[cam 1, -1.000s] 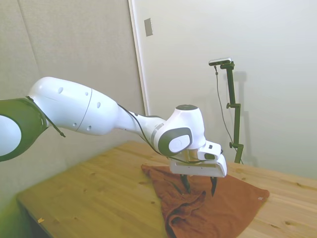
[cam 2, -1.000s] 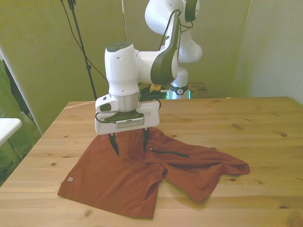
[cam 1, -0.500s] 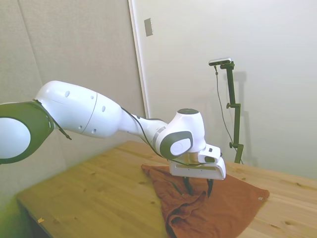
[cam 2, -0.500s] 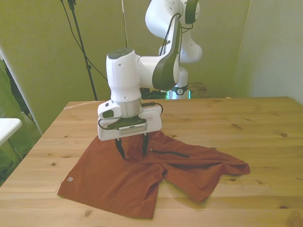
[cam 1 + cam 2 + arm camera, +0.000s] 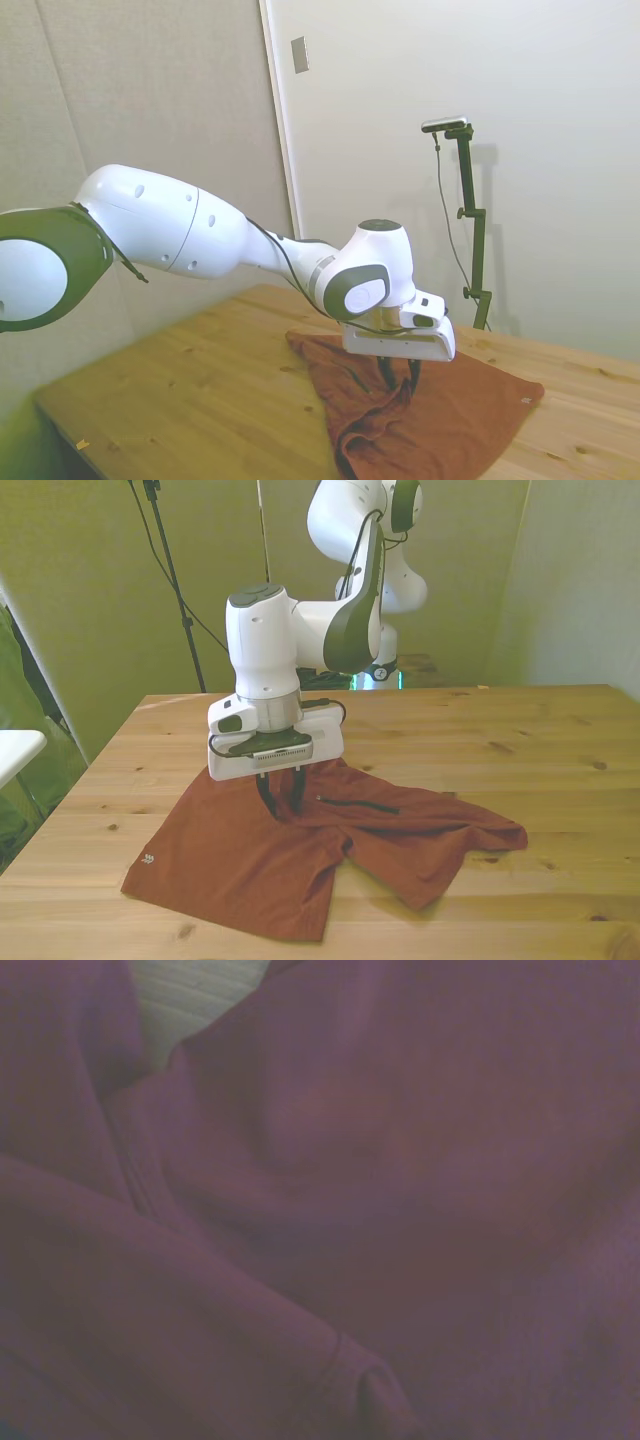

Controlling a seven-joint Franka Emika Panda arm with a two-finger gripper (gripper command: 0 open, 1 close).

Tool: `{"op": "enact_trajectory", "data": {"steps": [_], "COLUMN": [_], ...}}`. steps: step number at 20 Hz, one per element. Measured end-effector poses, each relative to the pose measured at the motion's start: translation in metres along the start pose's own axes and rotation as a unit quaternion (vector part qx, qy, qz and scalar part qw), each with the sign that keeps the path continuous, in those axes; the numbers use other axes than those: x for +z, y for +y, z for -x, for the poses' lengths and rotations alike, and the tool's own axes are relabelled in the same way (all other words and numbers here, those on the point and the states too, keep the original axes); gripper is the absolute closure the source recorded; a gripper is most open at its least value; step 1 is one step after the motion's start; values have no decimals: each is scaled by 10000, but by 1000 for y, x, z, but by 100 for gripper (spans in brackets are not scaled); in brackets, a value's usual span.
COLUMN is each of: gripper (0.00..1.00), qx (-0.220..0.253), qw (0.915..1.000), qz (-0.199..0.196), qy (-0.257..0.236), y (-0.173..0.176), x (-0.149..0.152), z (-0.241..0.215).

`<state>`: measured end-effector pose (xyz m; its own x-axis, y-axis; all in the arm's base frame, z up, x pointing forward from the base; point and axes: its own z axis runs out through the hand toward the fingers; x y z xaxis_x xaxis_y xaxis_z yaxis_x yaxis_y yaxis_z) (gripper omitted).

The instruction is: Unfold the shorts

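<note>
1. Shorts of soft rust-orange fabric lie partly folded on the pale wooden surface, toward its near edge in the front view.
2. One leg lies flat at the shorts' side toward the front view's left, with a small white tag near its hem; the other leg is bunched and folded toward the front view's right.
3. A dark zip line runs across the shorts near their middle.
4. The white arm's two-finger claw stands upright on the shorts' middle, its dark fingers drawn close together and pinching a raised fold of the cloth.
5. In the wrist view, blurred creased shorts fabric fills nearly everything.
</note>
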<state>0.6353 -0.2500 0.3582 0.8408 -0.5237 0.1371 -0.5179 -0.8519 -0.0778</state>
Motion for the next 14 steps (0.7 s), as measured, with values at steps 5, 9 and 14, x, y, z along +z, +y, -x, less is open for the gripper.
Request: {"op": "enact_trajectory", "data": {"steps": [5, 9, 14], "gripper": [100, 100, 100], "qx": [-92, -579, -1351], "qw": [9999, 9981, 9897], "qz": [-19, 117, 219], "qy": [71, 159, 410], "y": [-11, -42, -94], "x": [-13, -37, -85], "z": [3, 41, 119]}}
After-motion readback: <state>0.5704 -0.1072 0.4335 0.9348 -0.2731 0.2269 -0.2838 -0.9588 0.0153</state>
